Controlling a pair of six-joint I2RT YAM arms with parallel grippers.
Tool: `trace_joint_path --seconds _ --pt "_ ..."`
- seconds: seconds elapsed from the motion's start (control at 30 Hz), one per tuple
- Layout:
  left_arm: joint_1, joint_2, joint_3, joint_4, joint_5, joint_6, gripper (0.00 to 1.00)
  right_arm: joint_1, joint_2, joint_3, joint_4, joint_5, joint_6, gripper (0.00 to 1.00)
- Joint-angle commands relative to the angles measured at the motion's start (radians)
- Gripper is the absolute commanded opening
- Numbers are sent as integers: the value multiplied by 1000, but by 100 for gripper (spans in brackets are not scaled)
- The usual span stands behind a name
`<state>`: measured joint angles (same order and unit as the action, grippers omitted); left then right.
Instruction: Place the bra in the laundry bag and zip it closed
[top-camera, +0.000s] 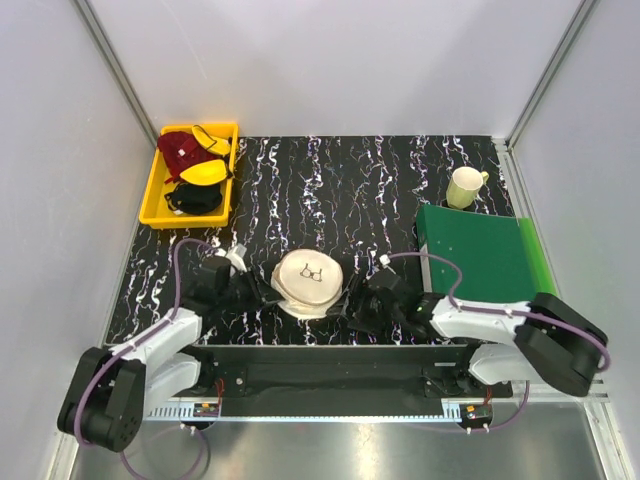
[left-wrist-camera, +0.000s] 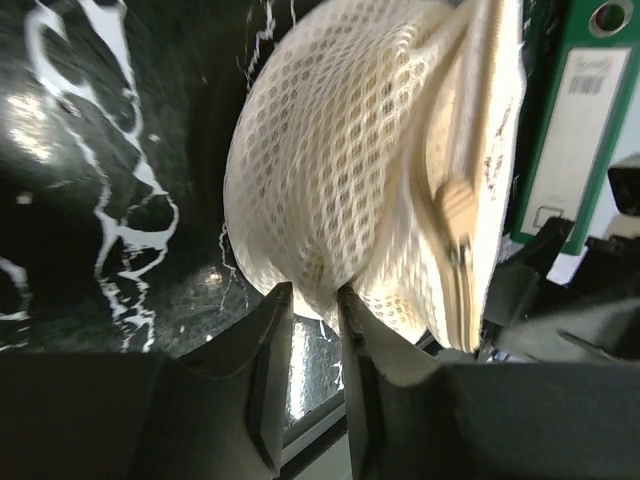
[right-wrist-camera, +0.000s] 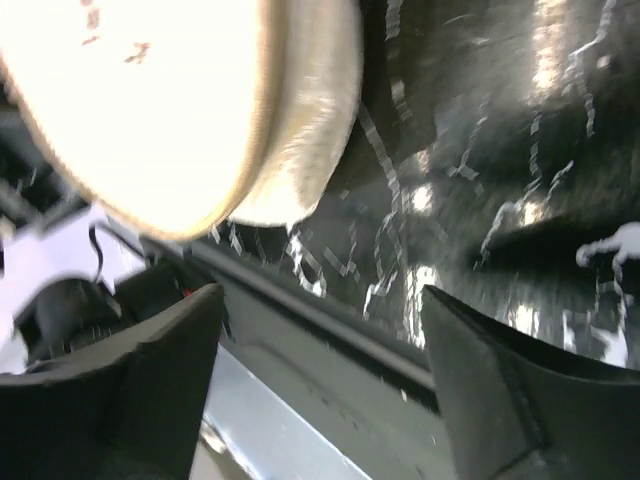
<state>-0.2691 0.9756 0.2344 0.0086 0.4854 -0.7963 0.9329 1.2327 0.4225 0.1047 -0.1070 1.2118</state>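
Observation:
The cream-white round laundry bag (top-camera: 308, 278) lies on the black marbled table between my two grippers, with its dark bra drawing facing up. The bra is hidden from every view. My left gripper (top-camera: 250, 290) is at the bag's left edge. In the left wrist view its jaws (left-wrist-camera: 313, 298) stand narrowly apart, pinching a fold of the mesh (left-wrist-camera: 340, 170). My right gripper (top-camera: 352, 300) sits at the bag's right edge, open wide (right-wrist-camera: 320, 300) with nothing between its fingers. The bag (right-wrist-camera: 150, 100) lies above and to the left of it there.
A yellow tray (top-camera: 150, 205) at the back left holds a dark red garment (top-camera: 180, 152), a bright yellow one with black trim (top-camera: 205, 172) and a black one. A pale yellow mug (top-camera: 464, 186) stands at the back right, behind a green binder (top-camera: 475, 262).

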Motion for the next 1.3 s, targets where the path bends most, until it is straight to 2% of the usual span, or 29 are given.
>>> trace_joint_path --seconds 0.0,0.13,0.2,0.33,0.37,0.4,0.43,0.5,0.57,0.63,0.67,0.7,0.8,0.87,0.97,1.03,1.07,1.13,1.2,1.27 --pt "-94 43 -3 214 -73 -61 27 -3 132 29 179 61 147 69" --pt "-235 57 -49 254 -201 -136 26 -14 203 47 217 165 167 56" --pt "-289 83 -78 339 -249 -217 26 -67 230 93 204 168 115 56" --pt "-467 204 -78 453 -310 -299 26 -202 249 205 34 164 -35 61" --pt "-487 233 -70 477 -308 -307 25 -236 251 241 17 159 -114 65" --pt "-508 282 -61 511 -300 -316 24 -262 251 258 1 144 -162 94" --pt "-537 294 -46 518 -289 -319 24 -302 251 281 -76 126 -204 100" --pt "-559 267 -43 508 -295 -311 24 -312 232 347 -172 138 -326 100" --pt "-582 207 -43 457 -310 -293 24 -312 211 384 -287 155 -409 100" --pt "-587 63 -30 296 -355 -244 25 -312 174 391 -370 156 -429 100" --pt "-588 4 -27 174 -375 -225 26 -312 160 381 -379 142 -431 100" --pt "-588 -120 -23 110 -393 -192 29 -312 127 372 -381 124 -425 100" --pt "-582 -333 19 -107 -475 -121 38 -309 56 334 -338 44 -374 100" --pt "-570 -394 78 -201 -519 -86 44 -309 37 338 -284 6 -363 100" --pt "-524 -433 163 -367 -539 -41 46 -309 71 415 -250 -28 -431 94" --pt "-477 -439 209 -398 -525 -15 48 -309 160 476 -244 -115 -492 89" --pt "-463 -439 221 -412 -519 -8 48 -307 198 542 -247 -149 -539 81" --pt "-421 -436 247 -418 -492 17 48 -306 307 631 -264 -231 -596 75" --pt "-400 -427 258 -418 -454 25 48 -304 374 674 -273 -244 -620 64" --pt "-378 -422 266 -418 -432 25 48 -293 404 729 -292 -232 -644 61"
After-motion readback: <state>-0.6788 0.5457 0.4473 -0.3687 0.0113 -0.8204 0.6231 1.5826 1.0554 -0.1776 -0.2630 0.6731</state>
